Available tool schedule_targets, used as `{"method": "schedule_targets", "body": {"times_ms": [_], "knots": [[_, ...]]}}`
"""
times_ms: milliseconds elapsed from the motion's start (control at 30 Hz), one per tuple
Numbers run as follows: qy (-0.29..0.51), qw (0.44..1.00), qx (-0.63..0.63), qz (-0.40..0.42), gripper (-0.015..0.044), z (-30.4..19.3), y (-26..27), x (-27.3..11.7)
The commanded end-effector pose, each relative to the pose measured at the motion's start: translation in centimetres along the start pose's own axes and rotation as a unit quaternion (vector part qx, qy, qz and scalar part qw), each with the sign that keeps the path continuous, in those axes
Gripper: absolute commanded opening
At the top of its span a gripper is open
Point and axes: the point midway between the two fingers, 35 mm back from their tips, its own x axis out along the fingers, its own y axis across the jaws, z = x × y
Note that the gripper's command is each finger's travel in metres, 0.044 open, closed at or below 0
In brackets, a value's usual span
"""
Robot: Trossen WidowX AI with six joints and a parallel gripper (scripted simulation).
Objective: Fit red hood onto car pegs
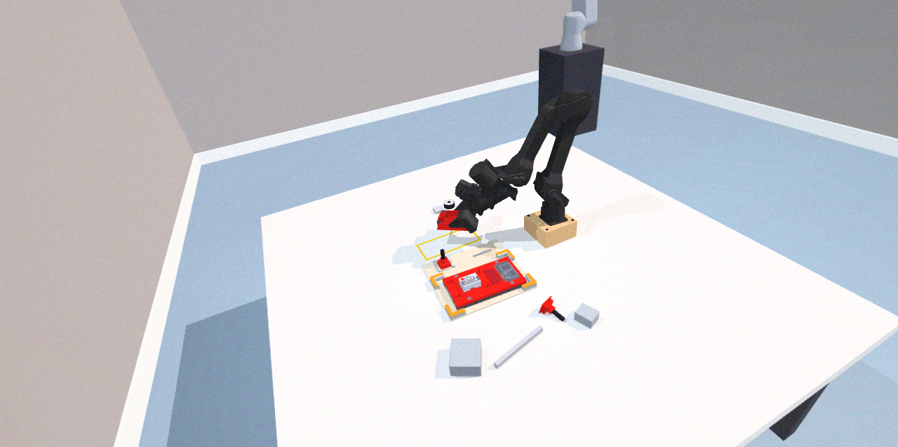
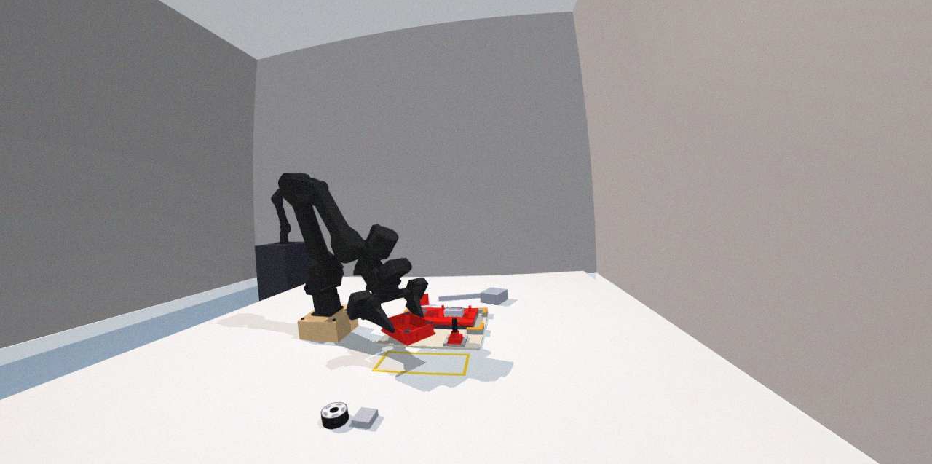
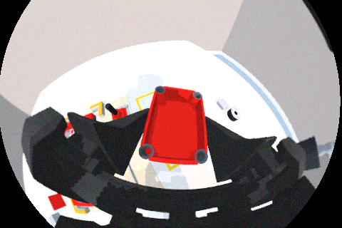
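The hood (image 1: 449, 219) (image 2: 408, 328) (image 3: 175, 130) is clamped between the fingers of the gripper (image 1: 457, 221) (image 2: 403, 319) (image 3: 177, 115), above the white table (image 1: 364, 344) (image 2: 553, 395) (image 3: 149, 57). Grey and beige walls enclose the table, over a blue floor (image 1: 238, 180) (image 2: 188, 324). In the wrist view, the gripper partly hides the chassis (image 1: 486, 282) (image 2: 449, 317); the top view crops the table's near edge.
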Motion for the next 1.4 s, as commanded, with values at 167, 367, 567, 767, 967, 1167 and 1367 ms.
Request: {"method": "schedule_targets", "body": {"times_ms": [167,367,567,767,967,1167,1367], "knots": [[-0.009,1.0,0.006,-0.001,0.0,0.78,0.0,-0.21],[-0.009,1.0,0.006,-0.001,0.0,0.78,0.0,-0.21],[-0.009,1.0,-0.001,-0.001,0.0,0.66,0.01,-0.2],[-0.008,0.997,-0.072,-0.002,0.0,0.42,0.03,-0.18],[-0.008,0.986,-0.168,-0.003,0.0,0.37,0.03,-0.17],[-0.008,0.964,-0.265,-0.003,0.0,0.35,0.03,-0.17],[-0.008,0.933,-0.36,-0.004,0.0,0.34,0.03,-0.17]]}}
